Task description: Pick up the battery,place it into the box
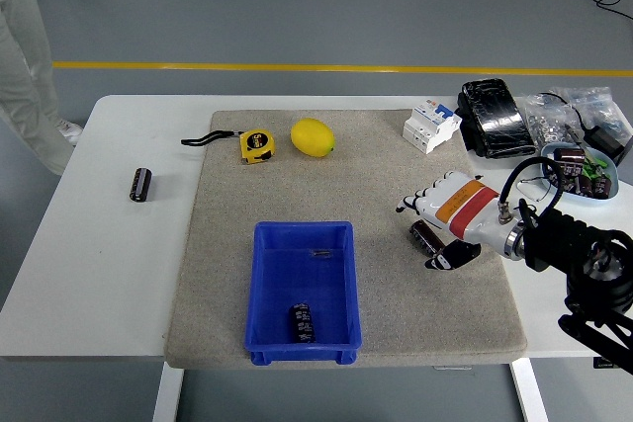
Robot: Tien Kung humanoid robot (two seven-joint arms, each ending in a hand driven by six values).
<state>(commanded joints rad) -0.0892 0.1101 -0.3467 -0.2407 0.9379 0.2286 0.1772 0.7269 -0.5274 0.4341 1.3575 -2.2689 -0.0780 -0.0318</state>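
One dark cylindrical battery (301,321) lies inside the blue box (267,284) near its front wall. A second battery (424,236) lies on the beige mat right of the box. My right hand (427,232), white with an orange and red band, hovers over that second battery. Its fingers (407,205) are spread beyond the battery and the thumb (443,260) sits on the near side, so the battery lies between them without a closed grasp. A third battery (141,184) rests on the white table at far left. My left hand is out of view.
A yellow tape measure (257,144) and a lemon (313,136) sit at the mat's back. A white breaker (432,126), a black pack (495,118), bags of parts and a blue bowl (580,171) crowd the right. A person's legs (28,56) stand at top left.
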